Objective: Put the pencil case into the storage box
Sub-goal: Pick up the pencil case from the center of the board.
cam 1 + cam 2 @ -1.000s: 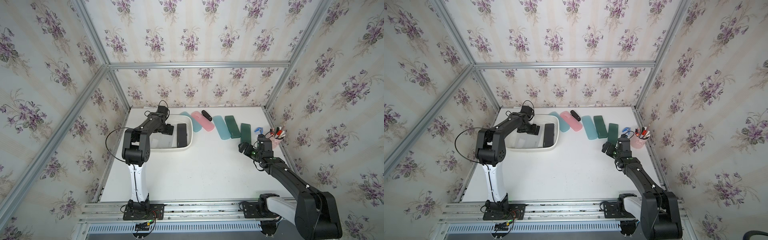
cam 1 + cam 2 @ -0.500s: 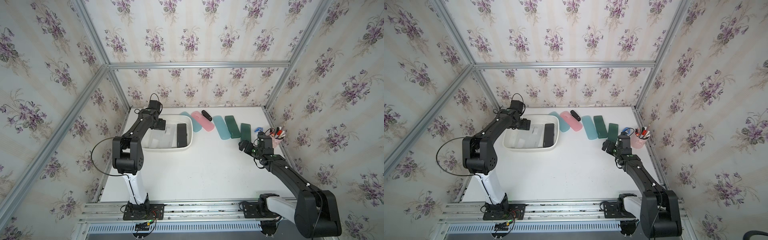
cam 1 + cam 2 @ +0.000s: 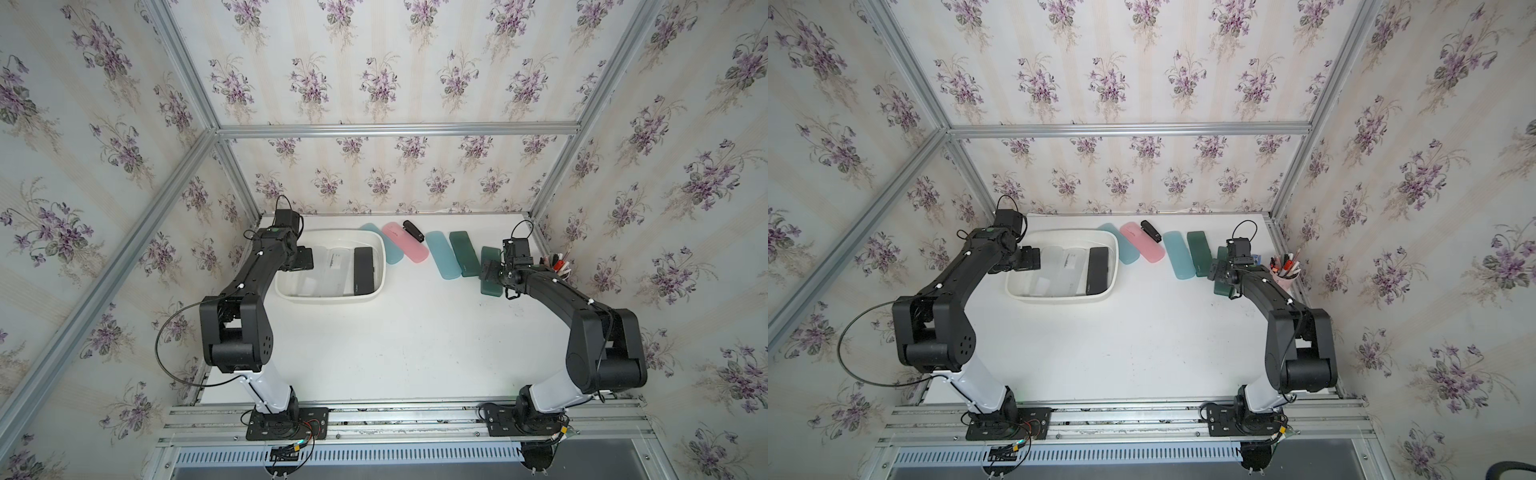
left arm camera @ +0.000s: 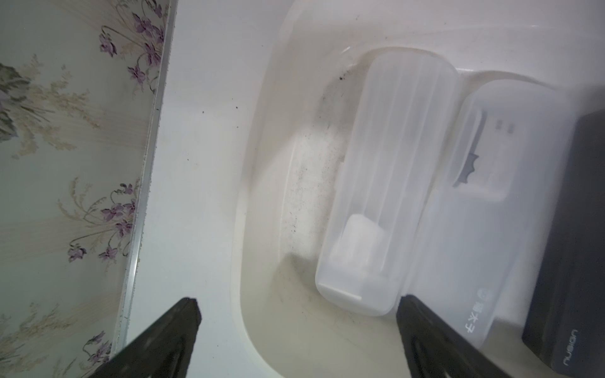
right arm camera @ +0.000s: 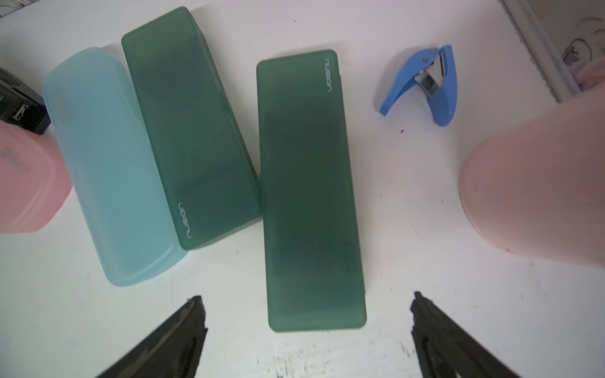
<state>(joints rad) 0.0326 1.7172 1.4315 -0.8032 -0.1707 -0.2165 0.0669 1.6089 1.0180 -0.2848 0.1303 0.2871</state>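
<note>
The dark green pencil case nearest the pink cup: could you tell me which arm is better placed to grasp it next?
Right. The right end effector hangs open above the dark green pencil case, jaws flanking one end. The left end effector, open, is over the storage box, across the table.

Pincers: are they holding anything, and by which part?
Nothing. The left pincer is open over the rim of the storage box; the right pincer is open above a dark green pencil case.

In both top views the right arm [image 3: 552, 291] hides the middle of the dark green pencil case [image 3: 490, 290] [image 3: 1222, 289]; the pink pen cup [image 5: 540, 183] is blurred.
</note>
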